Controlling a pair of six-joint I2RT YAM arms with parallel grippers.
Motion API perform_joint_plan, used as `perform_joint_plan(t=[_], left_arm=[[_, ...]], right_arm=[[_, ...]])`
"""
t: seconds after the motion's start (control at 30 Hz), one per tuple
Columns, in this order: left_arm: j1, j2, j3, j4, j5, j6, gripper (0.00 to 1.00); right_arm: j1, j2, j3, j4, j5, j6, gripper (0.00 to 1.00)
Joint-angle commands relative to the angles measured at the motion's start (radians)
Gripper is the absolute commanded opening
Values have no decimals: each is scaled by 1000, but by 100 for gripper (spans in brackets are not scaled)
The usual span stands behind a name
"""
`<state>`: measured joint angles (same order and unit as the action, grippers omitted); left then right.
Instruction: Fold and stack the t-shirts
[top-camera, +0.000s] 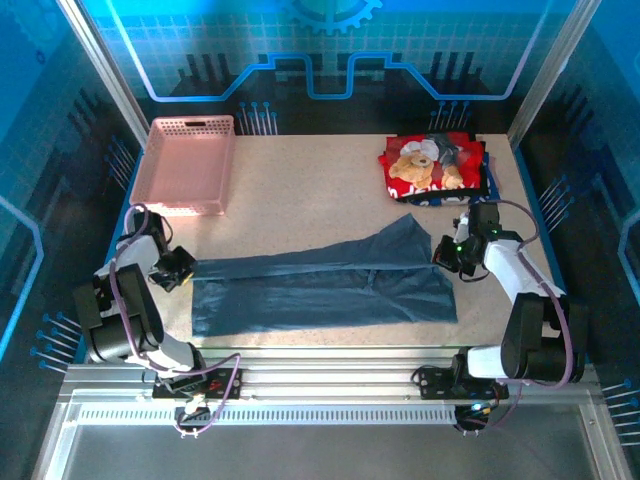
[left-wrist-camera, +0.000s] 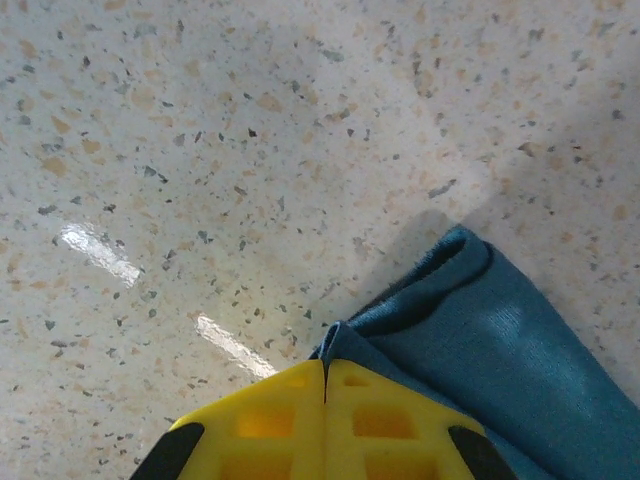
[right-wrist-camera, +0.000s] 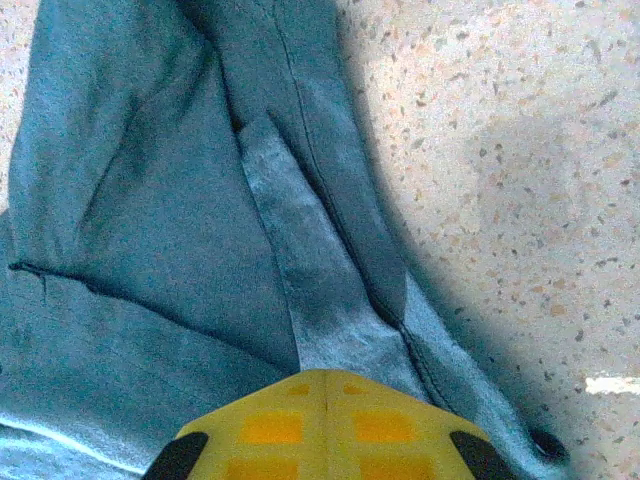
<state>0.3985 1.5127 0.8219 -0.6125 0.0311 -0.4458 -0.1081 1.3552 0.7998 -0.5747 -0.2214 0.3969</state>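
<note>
Yellow fingers (left-wrist-camera: 270, 420) of the left gripper (left-wrist-camera: 325, 368) press together on a rolled edge of the large slate-blue cloth t-shirt (left-wrist-camera: 500, 360); the right gripper (right-wrist-camera: 327, 378) clamps likewise, its hold hidden underneath. Overhead, the shirt lies stretched between both low, bent arms, a folded red teddy-bear-print shirt (top-camera: 430, 165) well apart at far right.

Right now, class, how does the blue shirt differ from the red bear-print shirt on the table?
The blue shirt lies long and partly folded along the near side; the red shirt is folded small at the far right.
The blue shirt is plain; the red shirt carries a teddy bear.
The left gripper and right gripper pinch the blue shirt's ends; nothing holds the red shirt.
Both are cloth shirts lying flat.
</note>
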Motion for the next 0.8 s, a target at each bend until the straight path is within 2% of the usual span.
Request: perform_joint_plan(t=[0.0,0.17,0.23,0.27,0.33,0.37,0.4,0.47,0.57,0.6,0.7,0.77], left_arm=[[16,24,14,20,-47,1,0],[13,55,18,25,-43,1,0],[11,60,19,23,-40,-5,6],[10,58,20,19,-35,-10,10],[5,45,21,14,-14,-42,32],[-2,34,24,14,18,-69,42],[-16,19,34,0,35,-90,48],[-46,-28,54,-38,8,-130,58],[-69,-138,54,-70,12,-186,68],[-83,-180,58,-84,14,-196,70],[-161,-294,75,-112,-5,-219,73],[-239,-354,75,-76,-5,-230,76]], right_arm=[[-18,-38,-34,-8,1,20,0],[-16,-54,-69,-5,-3,41,1],[-15,-53,-81,-11,-12,54,4],[-13,-55,-90,-15,-11,66,8],[-9,-68,-119,-10,-13,103,14],[-7,-81,-141,5,-28,117,23],[-4,-94,-156,7,-24,135,33],[-4,-116,-166,-15,-5,148,41],[-8,-163,-123,-114,99,163,49],[-7,-192,-111,-109,95,162,50],[5,-237,-78,-5,-1,159,58],[27,-182,-27,57,-96,136,60]])
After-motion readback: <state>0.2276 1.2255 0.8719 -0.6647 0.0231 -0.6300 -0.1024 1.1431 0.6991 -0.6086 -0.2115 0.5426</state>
